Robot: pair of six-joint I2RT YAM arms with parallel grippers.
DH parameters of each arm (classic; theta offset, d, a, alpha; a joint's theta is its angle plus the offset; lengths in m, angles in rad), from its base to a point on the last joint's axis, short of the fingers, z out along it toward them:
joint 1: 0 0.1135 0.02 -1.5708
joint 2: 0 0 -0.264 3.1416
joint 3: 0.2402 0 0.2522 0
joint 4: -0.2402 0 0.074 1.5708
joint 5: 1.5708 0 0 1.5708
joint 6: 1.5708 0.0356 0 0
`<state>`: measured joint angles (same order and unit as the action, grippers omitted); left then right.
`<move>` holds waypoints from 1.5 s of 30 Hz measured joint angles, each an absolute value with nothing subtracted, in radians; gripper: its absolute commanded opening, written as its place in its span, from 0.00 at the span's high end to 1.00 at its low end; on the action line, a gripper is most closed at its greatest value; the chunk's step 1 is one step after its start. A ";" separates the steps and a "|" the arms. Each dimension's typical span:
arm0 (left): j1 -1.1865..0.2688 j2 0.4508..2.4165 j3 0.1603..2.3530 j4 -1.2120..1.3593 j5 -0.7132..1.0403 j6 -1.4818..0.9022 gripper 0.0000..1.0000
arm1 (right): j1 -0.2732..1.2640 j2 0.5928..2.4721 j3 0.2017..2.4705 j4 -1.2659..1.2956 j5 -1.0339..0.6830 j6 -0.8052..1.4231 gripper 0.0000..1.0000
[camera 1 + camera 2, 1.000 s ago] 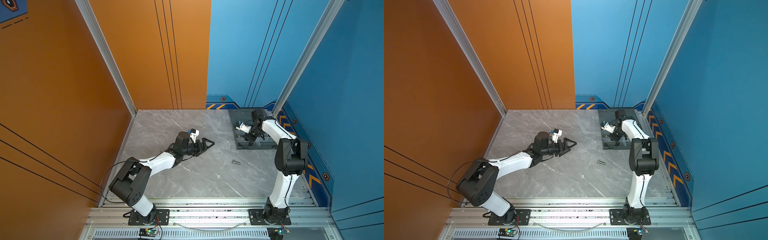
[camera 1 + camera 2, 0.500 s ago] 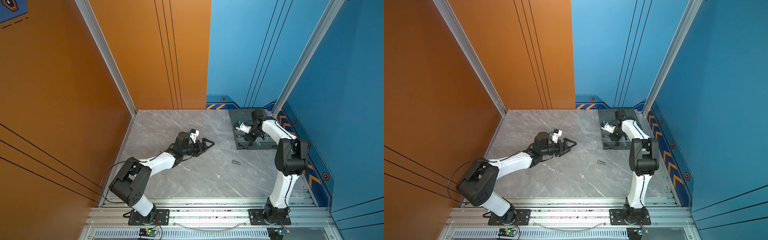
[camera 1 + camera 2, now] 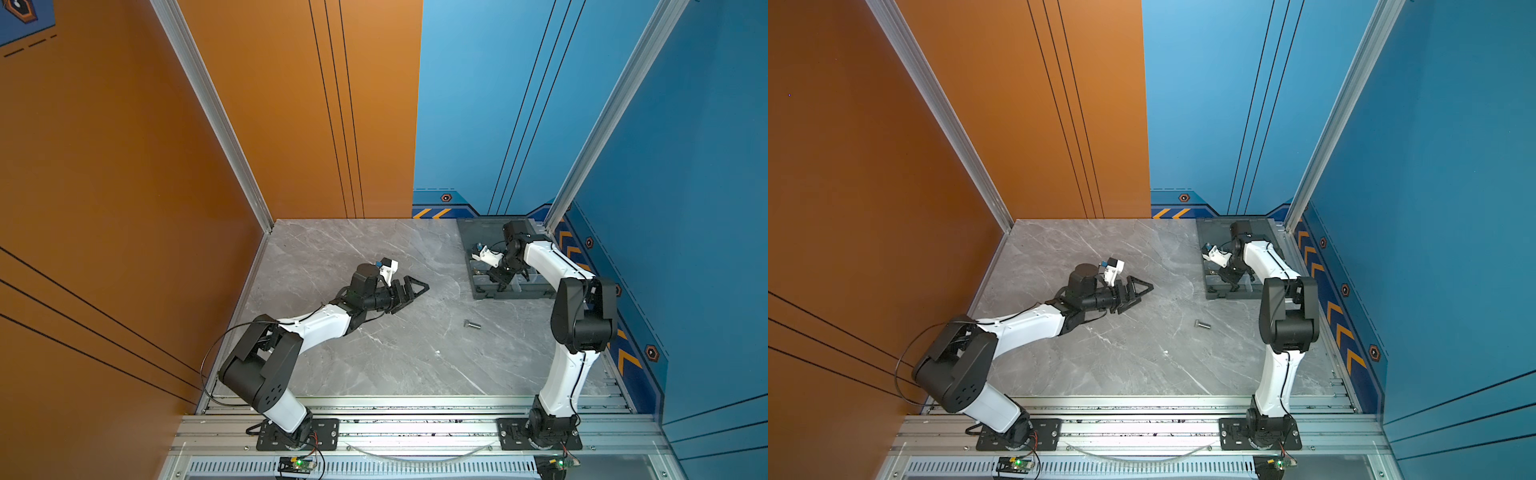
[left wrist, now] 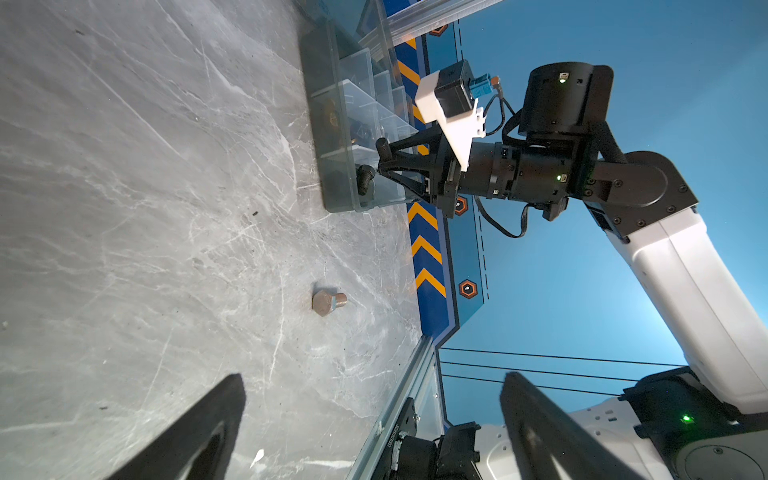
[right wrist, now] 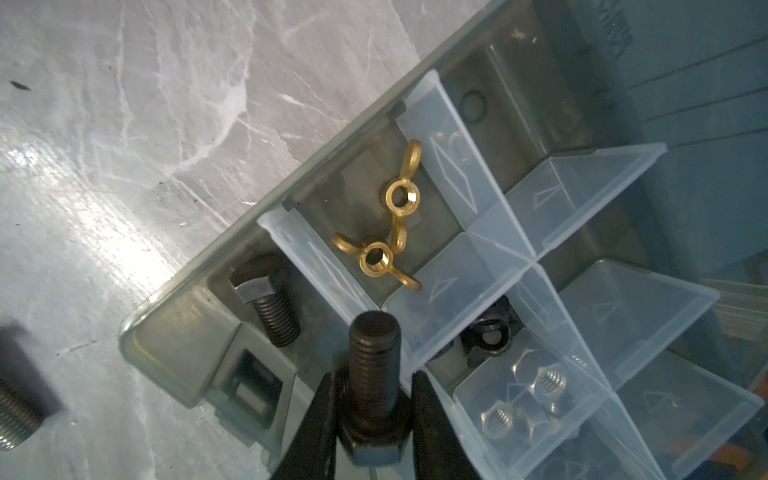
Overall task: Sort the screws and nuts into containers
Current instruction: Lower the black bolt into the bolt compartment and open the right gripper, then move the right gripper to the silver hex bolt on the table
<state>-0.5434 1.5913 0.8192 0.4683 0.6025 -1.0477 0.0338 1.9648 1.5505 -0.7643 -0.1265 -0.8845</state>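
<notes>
Holding black hex bolt (image 5: 374,345) clenched in right gripper (image 5: 376,380) by its shank near head, above organizer box (image 5: 166,332) at the corner compartment (image 5: 216,316) divider | bolt likely stiff, dense, threads aid grip; pinch near head | left gripper (image 4: 365,436) spread, empty | silver bolt (image 3: 472,325) loose on tabletop (image 3: 374,353) | versus a second earlier: nothing visibly moved

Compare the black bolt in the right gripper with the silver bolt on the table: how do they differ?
The black bolt is dark, the silver bolt pale metal. The black bolt is clamped near its head in the right gripper over the box; the silver bolt lies loose on its side on the table, apart from the box. Both have hex heads.
</notes>
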 measured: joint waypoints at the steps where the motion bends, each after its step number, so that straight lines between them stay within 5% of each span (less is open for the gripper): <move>1: -0.543 1.591 0.819 0.468 0.603 -1.048 0.02 | 0.033 1.963 1.546 -0.765 -0.126 -0.884 0.72; 20: -0.544 1.591 0.819 0.468 0.602 -1.048 0.02 | 0.025 1.935 1.523 -0.765 -0.138 -0.847 0.60; 29: -0.544 1.591 0.819 0.468 0.591 -1.048 0.02 | 0.031 1.765 1.477 -0.765 -0.255 -0.709 0.56; 45: -0.544 1.565 0.772 0.468 0.584 -1.045 0.02 | 0.224 1.604 1.231 -0.822 -0.231 -0.713 0.44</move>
<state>-0.5438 1.5654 0.7715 0.4683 0.5838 -1.0447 0.2241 1.6035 1.2308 -0.8215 -0.2310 -0.7132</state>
